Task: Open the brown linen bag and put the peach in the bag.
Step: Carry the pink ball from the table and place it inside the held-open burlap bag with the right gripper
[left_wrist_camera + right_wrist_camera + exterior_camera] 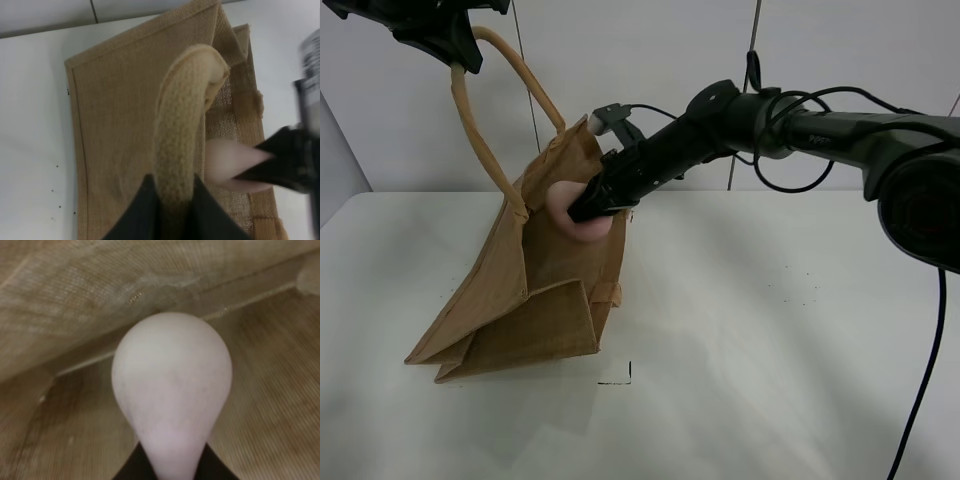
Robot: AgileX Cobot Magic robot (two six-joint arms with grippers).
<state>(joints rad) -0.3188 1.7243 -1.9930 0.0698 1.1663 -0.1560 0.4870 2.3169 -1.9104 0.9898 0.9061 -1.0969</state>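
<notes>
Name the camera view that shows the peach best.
Right wrist: the peach fills the frame against the brown linen bag interior. Exterior high shows only part at the bag's mouth behind the right arm; left wrist shows it blurred, partly covered.

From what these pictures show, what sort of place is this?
Probably a robotics lab or test bench, not a home or shop: a white table, plain pale panelled walls, a small black corner mark on the tabletop, and loose cables hanging off the right arm.

No text, label, brand or number can be read in any view.
</notes>
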